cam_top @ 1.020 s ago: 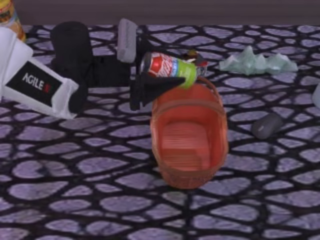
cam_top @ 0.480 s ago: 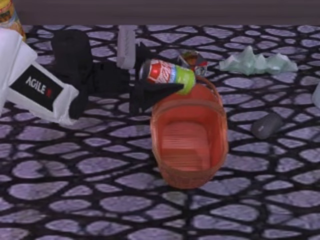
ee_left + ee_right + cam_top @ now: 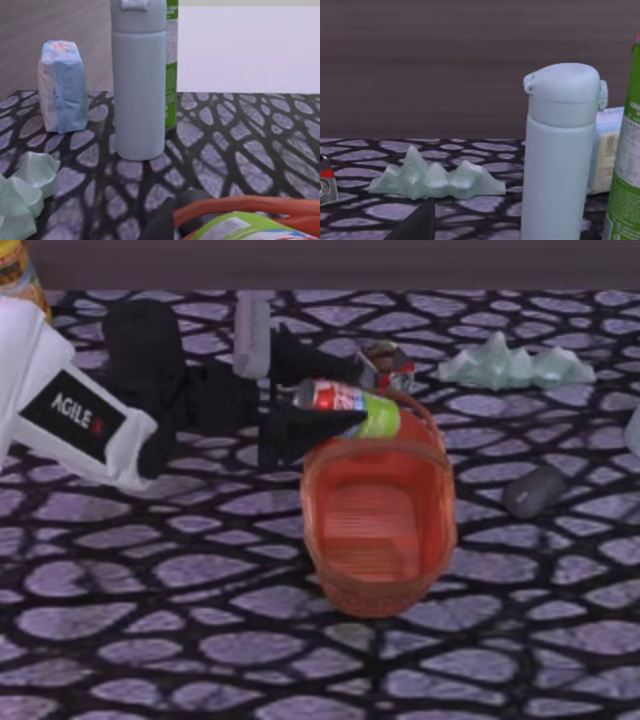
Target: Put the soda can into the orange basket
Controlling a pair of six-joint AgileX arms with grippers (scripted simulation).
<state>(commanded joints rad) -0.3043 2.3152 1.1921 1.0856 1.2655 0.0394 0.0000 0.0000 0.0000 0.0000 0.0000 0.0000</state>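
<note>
Dropped lower since the earlier frame, the soda can (image 3: 350, 408) lies sideways over the orange basket (image 3: 378, 585) far rim, between the left gripper's (image 3: 322, 392) spread fingers (both wrist views show the pale flask (image 3: 138, 80)).

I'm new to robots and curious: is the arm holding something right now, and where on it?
The left tool seems open around the soda can, which lies sideways over the orange basket rim; whether it's gripped cannot be told.

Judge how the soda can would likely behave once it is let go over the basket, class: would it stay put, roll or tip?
The soda can lies on its side above the orange basket rim, so it would probably drop in sideways. Being a smooth cylinder, it may roll on the basket floor. The walls look high enough to contain it.
</note>
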